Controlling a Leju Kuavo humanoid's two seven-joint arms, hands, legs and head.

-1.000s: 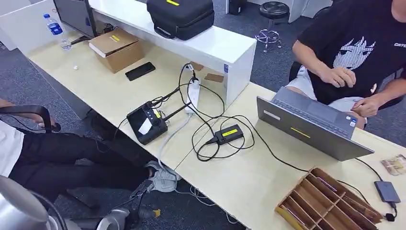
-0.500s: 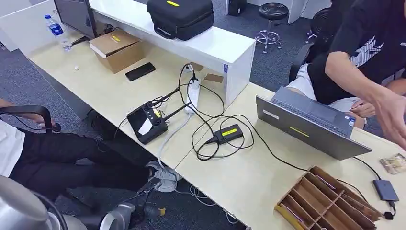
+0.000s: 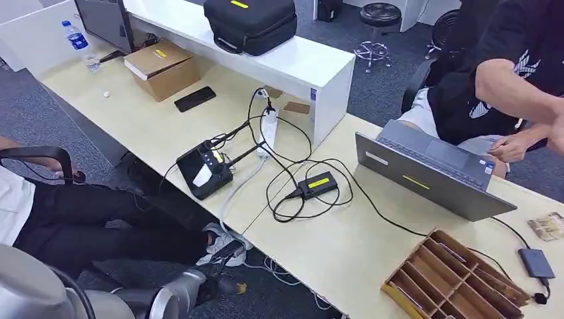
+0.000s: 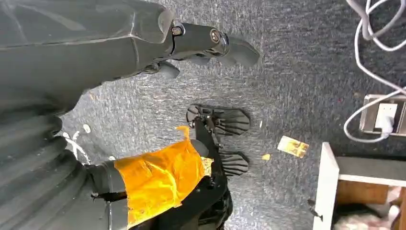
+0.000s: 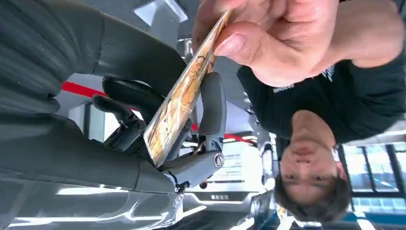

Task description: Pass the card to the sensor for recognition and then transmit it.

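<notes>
In the right wrist view a gold-patterned card stands on edge between the dark fingers and the thumb of my right hand. A person's hand pinches the card's other end. My fingers lie spread on both sides of the card, without a plain grip. A small black box with a yellow label, cabled, lies mid-table. My left hand hangs over the carpet with its fingers apart, holding nothing.
A grey laptop sits on the table before the person. A wooden divider tray lies at the near right. A black screen device and tangled cables lie left of the box. A yellowish card lies on the floor.
The person has leaned over and stretched an arm toward the picture's right edge. My left arm has swung a little forward below the table edge.
</notes>
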